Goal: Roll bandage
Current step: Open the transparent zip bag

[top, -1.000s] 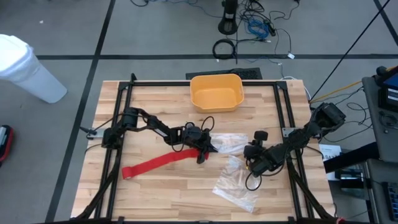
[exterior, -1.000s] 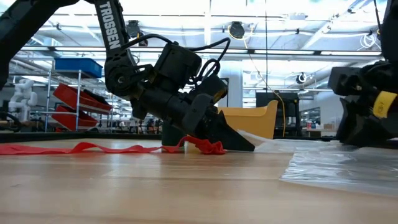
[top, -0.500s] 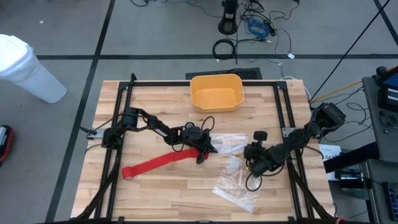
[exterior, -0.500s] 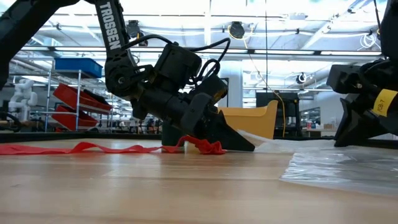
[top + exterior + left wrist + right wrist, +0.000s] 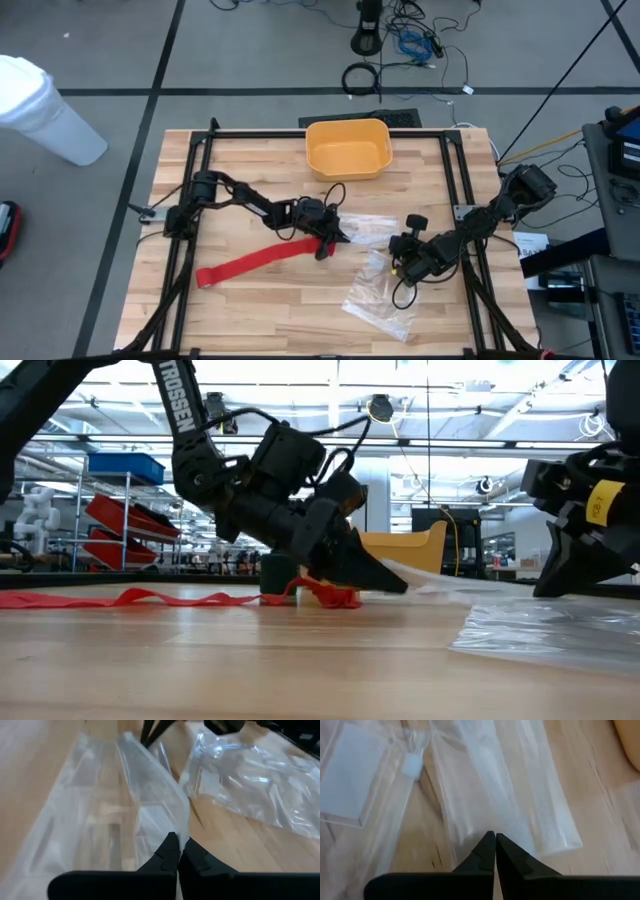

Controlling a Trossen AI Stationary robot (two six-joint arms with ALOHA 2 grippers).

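The bandage (image 5: 262,260) is a long red strip lying flat on the wooden table. Its right end (image 5: 332,596) is bunched on the wood just under my left gripper (image 5: 338,236). That gripper is shut on a clear plastic bag (image 5: 372,230), a little above the table. My right gripper (image 5: 393,265) is to its right, slanting down and shut on clear plastic (image 5: 470,795). My left gripper pinches a raised fold of the clear bag's near edge (image 5: 176,827) between its two fingertips, coming slanting down from the table's left. The film rises in a ridge from the tips, and the rest of the bag lies on the wood. My right gripper has its shut fingertips on the clear film's edge (image 5: 482,832), slanting down from the table's right. The tips hide the place of contact, so one layer or several cannot be told. The film lies flat on the table.
A second crinkled clear bag (image 5: 380,298) lies near the front right. A yellow bin (image 5: 348,148) stands at the far middle. Black frame rails (image 5: 190,200) run along the table's left and right sides.
My left gripper has risen a little, lifting the bag's edge off the wood with it. My right gripper has turned at the wrist while shifting a little and closing. The bandage has not moved.
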